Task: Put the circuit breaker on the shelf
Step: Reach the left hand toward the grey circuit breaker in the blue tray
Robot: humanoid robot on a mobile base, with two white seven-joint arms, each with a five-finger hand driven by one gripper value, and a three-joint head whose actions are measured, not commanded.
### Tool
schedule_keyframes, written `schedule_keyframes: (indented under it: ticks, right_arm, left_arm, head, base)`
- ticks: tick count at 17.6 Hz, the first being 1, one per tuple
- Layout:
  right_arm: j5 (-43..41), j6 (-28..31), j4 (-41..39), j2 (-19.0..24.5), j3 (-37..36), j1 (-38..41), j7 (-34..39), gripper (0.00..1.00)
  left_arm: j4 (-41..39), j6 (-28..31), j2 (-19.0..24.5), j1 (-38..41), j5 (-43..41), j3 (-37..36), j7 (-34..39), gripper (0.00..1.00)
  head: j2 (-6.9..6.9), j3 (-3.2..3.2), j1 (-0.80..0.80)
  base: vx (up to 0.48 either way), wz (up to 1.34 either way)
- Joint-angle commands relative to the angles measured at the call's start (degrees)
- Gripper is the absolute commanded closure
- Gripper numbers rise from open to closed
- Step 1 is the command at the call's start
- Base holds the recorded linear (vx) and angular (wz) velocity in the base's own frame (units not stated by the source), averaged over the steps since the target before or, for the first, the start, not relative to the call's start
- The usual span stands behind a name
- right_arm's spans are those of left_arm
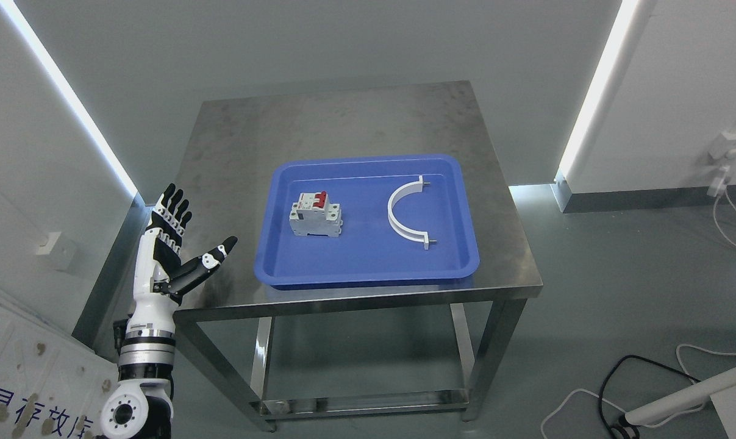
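two objects in blue tray (368,271) on steel desk (343,122): circuit breaker (316,214) upright at tray's left half, white curved bracket (404,213) at right half, well apart. left hand (175,244) raised beside desk's left edge, forearm near vertical, fingers spread wide, thumb angled toward tray, holding nothing.

I am seeing open tray (368,274) floor lying between the circuit breaker (316,214) and white curved bracket (406,212); low rim bordering.
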Motion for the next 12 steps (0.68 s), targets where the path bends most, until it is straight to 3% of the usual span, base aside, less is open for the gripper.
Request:
schedule_keyframes:
  ticks: [1,4,7,10,12]
  right_arm:
    - [-0.06,-1.93,0.01,-1.0,0.0,0.88,0.01,0.0]
    - [0.03,-1.93,0.01,-1.0,0.0,0.88,0.01,0.0]
    - [-0.06,-1.93,0.01,-1.0,0.0,0.88,0.01,0.0]
    - [0.03,-1.93,0.01,-1.0,0.0,0.88,0.01,0.0]
    - [-0.06,-1.93,0.01,-1.0,0.0,0.88,0.01,0.0]
  left_arm:
    - [0.0,-0.1,1.0,-0.32,0.23,-1.74,-0.38,0.0]
    - [0.17,-0.27,1.0,-1.63,0.15,-3.41,-3.7,0.0]
    - [4.72,-0.1,5.52,-9.08,-2.39,-5.87,-14.5,0.0]
    - [10.53,-0.1,10.88,-16.74,-12.82,-7.02,-24.52,0.0]
    - [12.38,-0.1,12.04,-20.0,-19.42,-7.1,-27.27,0.01]
  head:
    - [0.0,0.0,0.0]
    - [0.0,0.0,0.0]
    - [0.0,0.0,0.0]
    - [0.0,0.0,0.0]
    - [0.0,0.0,0.0]
  base:
    - [0.0,0.0]
    - [0.0,0.0]
    - [0.0,0.0]
    - [0.0,0.0]
    - [0.0,0.0]
